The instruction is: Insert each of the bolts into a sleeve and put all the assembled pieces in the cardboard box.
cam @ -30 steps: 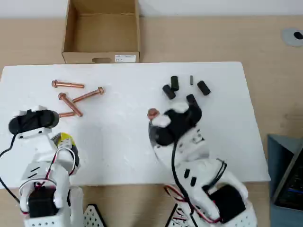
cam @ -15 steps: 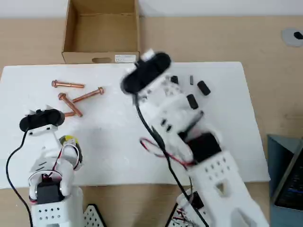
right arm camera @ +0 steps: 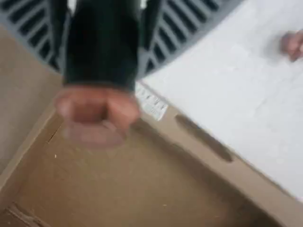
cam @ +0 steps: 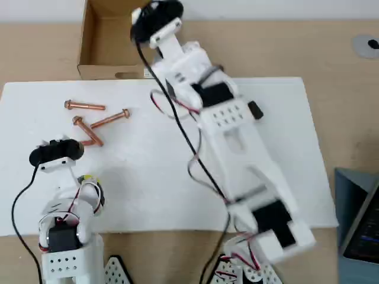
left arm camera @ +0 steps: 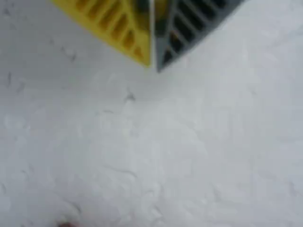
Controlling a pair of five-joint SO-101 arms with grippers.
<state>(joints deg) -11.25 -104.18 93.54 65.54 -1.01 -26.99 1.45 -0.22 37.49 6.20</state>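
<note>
Broadly, the job stood near its beginning. The wooden surface (cam: 331,53) carried a white foam sheet (cam: 166,177), matte and faintly pitted. Past the sheet's far edge sat the cardboard box (cam: 89,47), open-topped, straight-walled and plain brown. What showed of its floor lay bare, so I judged that no assembled piece had been dropped in yet. The right end effector (right arm camera: 103,71) hung over the box's interior, just inside the near wall, clamped on a black sleeve (right arm camera: 102,45), a smooth dark cylinder. A bolt (right arm camera: 97,111) sat inside that sleeve, its rounded copper-coloured head jutting out beneath the end effector toward the box floor. By my reading, one pair was joined and only needed releasing. The left end effector (left arm camera: 152,56), one finger yellow and one grey, both ribbed, had its tips pressed together on nothing, low over bare foam. Just ahead of it lay at least three loose bolts (cam: 84,106), slim coppery shafts with flanged heads, none of them sleeved. One loose sleeve (cam: 254,110), short and black, lay well apart from the right end effector, beside its outstretched arm. Any other sleeves were hidden under that arm. Most of the pairing and boxing therefore seemed left to do.
</note>
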